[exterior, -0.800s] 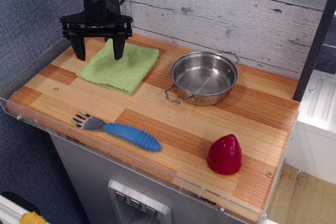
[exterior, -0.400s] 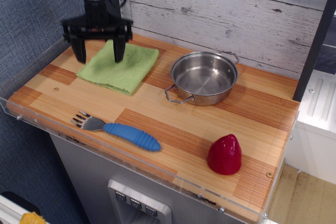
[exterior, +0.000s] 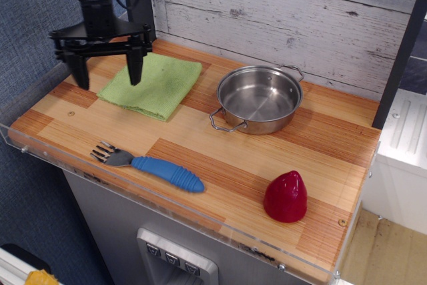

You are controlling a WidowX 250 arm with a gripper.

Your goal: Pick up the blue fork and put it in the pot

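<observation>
On the counter (exterior: 220, 158): one blue fork (exterior: 150, 165), one pot (exterior: 259, 99), one cloth, one red domed object; one open gripper (exterior: 107, 75) above.

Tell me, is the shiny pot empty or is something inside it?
Empty. The pot shows only its bare shiny bottom, and the blue fork lies outside on the wooden counter near the front edge.

Fork (exterior: 150, 165) lies near the front edge of the counter (exterior: 220, 158), left of centre, tines pointing left. Pot (exterior: 259, 99) sits behind and to the right of it, well apart, close to the back wall (exterior: 287, 11). Cloth (exterior: 152, 83) lies flat at the rear left, left of the pot. Domed object (exterior: 285, 196) stands front right, in front of the pot. Gripper (exterior: 107, 75) hangs over the cloth's left edge, prongs spread wide.
</observation>
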